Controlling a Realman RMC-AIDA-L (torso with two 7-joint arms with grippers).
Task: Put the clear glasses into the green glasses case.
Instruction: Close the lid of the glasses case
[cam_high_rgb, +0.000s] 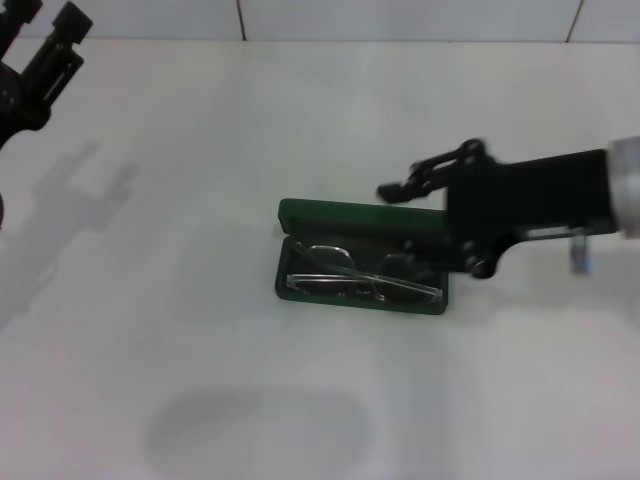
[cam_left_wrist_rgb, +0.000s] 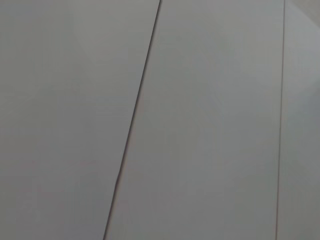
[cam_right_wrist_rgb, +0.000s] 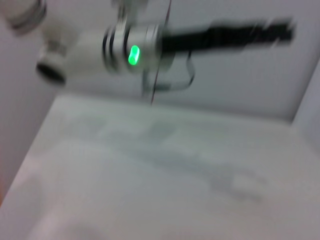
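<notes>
The white table (cam_high_rgb: 200, 330) takes up nearly everything in front of the robot. The right arm reaches in from the right side, and its right gripper (cam_high_rgb: 400, 188) hangs just above the far right end of the green glasses case (cam_high_rgb: 300, 213), touching nothing that I can see; whether its fingers are spread or closed I cannot tell. The left gripper (cam_high_rgb: 45, 60) is parked well away at the far left corner, and I cannot tell its state either. The case lies open near the middle of the table, lid tilted back. The clear glasses (cam_high_rgb: 360, 282) already lie inside its tray, lenses toward the far wall, arms folded. So the placing looks done to me; at most the lid is left to shut.
</notes>
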